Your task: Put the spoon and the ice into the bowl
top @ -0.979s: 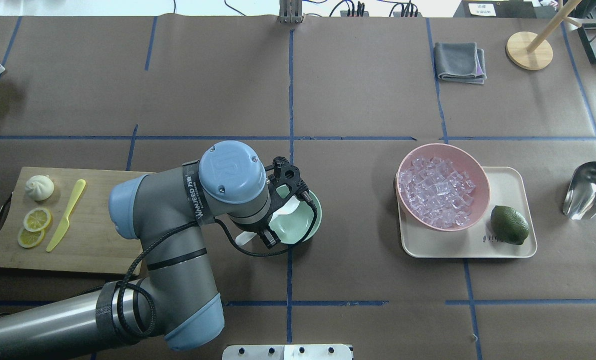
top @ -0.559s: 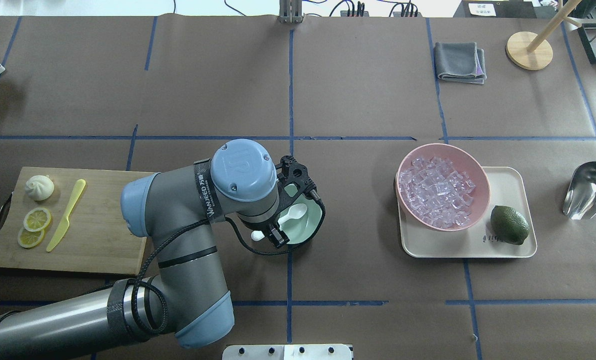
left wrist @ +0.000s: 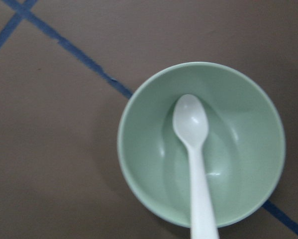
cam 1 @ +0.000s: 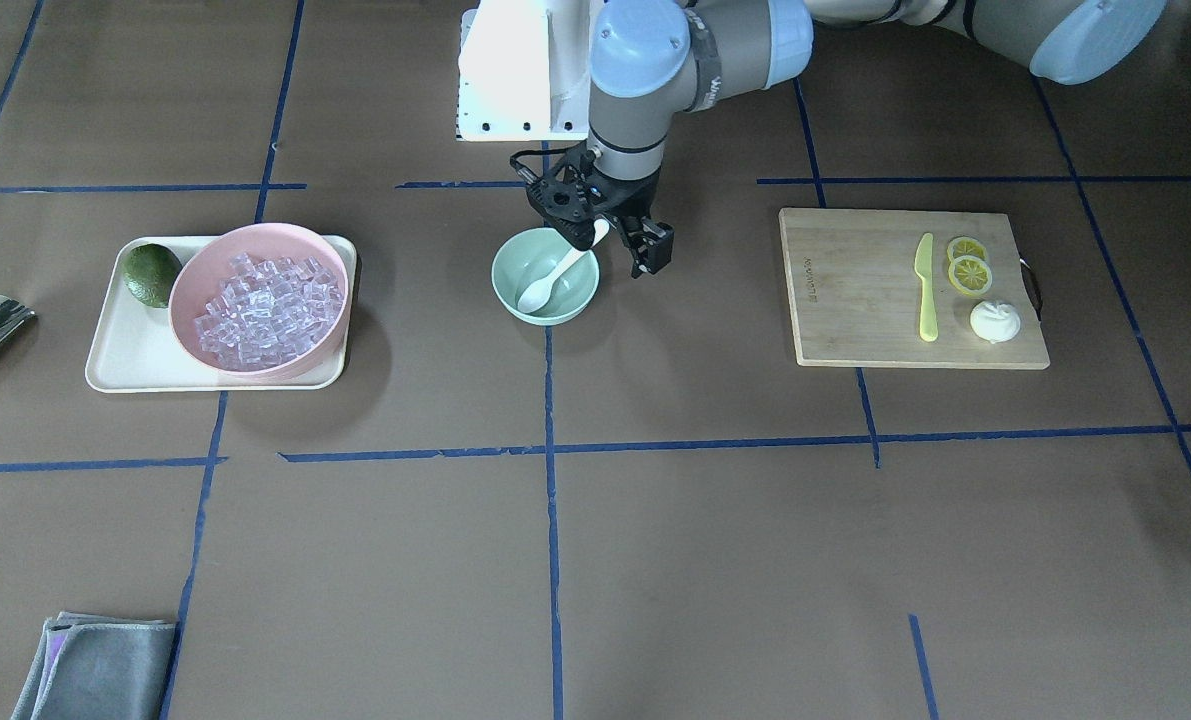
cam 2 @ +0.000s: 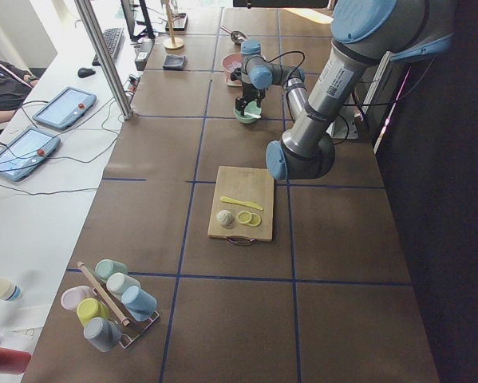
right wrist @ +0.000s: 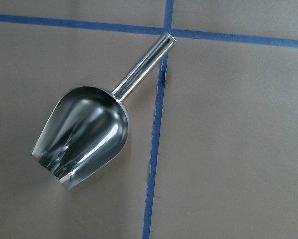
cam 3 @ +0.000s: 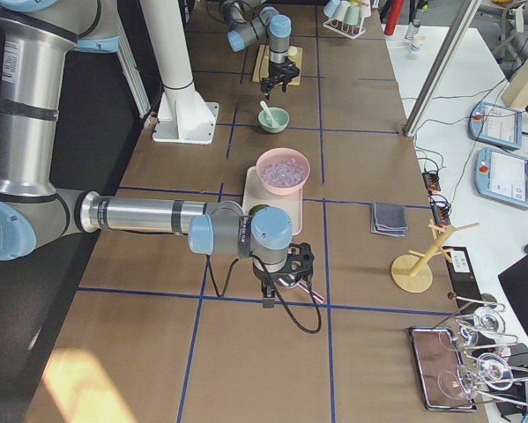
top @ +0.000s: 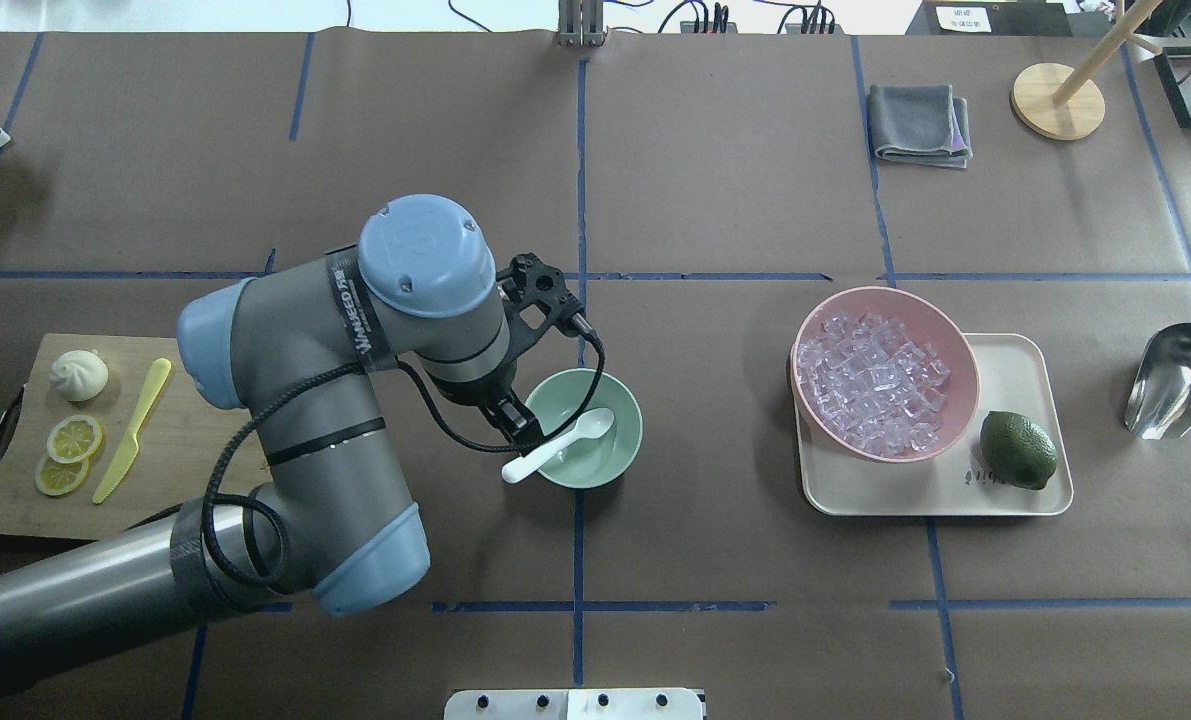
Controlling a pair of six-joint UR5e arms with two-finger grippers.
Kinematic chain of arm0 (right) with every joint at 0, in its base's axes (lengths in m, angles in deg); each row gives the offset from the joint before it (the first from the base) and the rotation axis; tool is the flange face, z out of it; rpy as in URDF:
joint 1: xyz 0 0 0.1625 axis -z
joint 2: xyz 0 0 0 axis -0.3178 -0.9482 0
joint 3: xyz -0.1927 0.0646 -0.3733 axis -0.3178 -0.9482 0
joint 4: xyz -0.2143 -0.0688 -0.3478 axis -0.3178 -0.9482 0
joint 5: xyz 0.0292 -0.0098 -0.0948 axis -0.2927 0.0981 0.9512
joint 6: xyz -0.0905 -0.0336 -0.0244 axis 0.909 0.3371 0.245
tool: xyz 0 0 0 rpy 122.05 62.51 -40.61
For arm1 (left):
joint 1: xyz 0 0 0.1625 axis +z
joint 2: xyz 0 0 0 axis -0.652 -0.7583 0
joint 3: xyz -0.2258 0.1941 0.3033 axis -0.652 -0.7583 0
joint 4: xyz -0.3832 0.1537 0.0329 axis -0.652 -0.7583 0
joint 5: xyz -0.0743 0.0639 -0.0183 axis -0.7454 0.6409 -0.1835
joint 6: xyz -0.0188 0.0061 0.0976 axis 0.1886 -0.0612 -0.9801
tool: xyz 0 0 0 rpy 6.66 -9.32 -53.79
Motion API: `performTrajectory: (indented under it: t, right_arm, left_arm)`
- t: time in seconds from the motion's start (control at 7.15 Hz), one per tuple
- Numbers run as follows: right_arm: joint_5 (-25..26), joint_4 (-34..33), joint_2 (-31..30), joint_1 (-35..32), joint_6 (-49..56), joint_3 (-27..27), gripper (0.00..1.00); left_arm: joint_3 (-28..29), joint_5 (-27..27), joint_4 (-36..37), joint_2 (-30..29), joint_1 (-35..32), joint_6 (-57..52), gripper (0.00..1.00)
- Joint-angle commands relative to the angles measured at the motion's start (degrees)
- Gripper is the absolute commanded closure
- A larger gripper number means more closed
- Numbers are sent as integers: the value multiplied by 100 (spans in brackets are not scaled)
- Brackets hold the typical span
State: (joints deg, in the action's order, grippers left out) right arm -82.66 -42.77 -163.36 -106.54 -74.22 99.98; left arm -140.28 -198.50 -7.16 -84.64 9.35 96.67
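The white spoon (top: 565,445) lies in the mint-green bowl (top: 610,455), scoop inside and handle sticking out over the rim toward my left arm. It shows the same way in the left wrist view (left wrist: 193,144), inside the bowl (left wrist: 149,164). My left gripper (top: 517,415) is open and empty, raised just beside the bowl's rim over the handle end (cam 1: 605,235). The ice (top: 875,385) is a heap of clear cubes in the pink bowl (top: 965,345). My right gripper (cam 3: 279,275) hovers over a metal scoop (right wrist: 84,137); it is open.
The pink bowl and a lime (top: 1018,450) sit on a cream tray (top: 1020,365). The metal scoop (top: 1180,380) lies right of it. A cutting board (top: 195,470) holds a yellow-green knife (top: 133,430), lemon slices and a white bun. A grey cloth (top: 920,122) lies far right.
My left gripper has let go of the spoon and drawn back up and to the left, off the bowl. The spoon stays in the bowl.
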Motion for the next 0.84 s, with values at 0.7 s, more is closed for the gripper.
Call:
performTrajectory:
  t: [0.7]
  right_arm:
    - [-132, 428, 14, 4, -16, 69, 0]
  left_arm:
    - [-583, -1602, 12, 2749, -3515, -605, 0]
